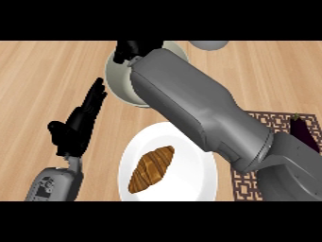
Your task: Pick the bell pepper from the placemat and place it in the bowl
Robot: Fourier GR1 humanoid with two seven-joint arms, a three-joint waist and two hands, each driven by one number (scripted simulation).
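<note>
Two grey forearms come up from the lower edge over a pale wooden surface (pixel 31 80). The right forearm crosses the middle on a diagonal, and the right hand (pixel 134 49) sits above the bowl (pixel 120 80), a pale round vessel near the top centre. Only a dark part of that hand shows past the wrist, so I cannot tell how its fingers are set or whether they hold anything. The bell pepper shows nowhere; whether it is in that hand or in the bowl, hidden by the arm, I cannot tell.

On the left, the left hand (pixel 76 125) stands upright beside the bowl and the plate, its fingers (pixel 93 97) straight and close together, touching nothing.

A white plate (pixel 191 179) lies at the lower centre with a brown croissant (pixel 151 168) on it, partly under the right forearm. At the right, a dark patterned placemat (pixel 317 125) lies on the wood, and a dark purple eggplant (pixel 304 133) rests on it near its far edge. A grey rounded object (pixel 208 45) peeks in at the top, just beyond the bowl.
</note>
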